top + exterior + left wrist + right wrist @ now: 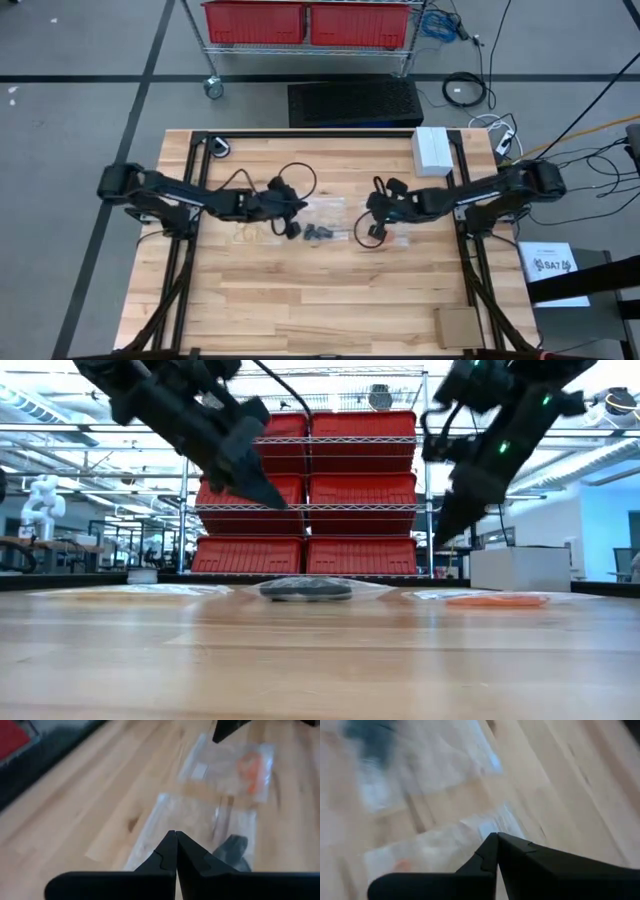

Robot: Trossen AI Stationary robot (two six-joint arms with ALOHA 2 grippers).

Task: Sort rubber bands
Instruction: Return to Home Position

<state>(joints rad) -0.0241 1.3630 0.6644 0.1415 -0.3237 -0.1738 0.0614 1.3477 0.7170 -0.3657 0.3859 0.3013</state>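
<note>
At mid table point(300, 300) | black rubber bands point(305, 590): small dark flat clump | left pincer point(176, 836), right pincer point(496, 837): closed, empty

Three clear bags point(310, 582), two grippers point(272, 498) point(440, 535), two boxes point(432, 152)

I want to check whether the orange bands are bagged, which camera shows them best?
The left wrist view: the orange bands lie inside a clear bag, seen from above. The low view shows them edge-on as a thin orange strip, the right wrist view only a blurred orange smudge, and the high view only a faint orange patch.
</note>
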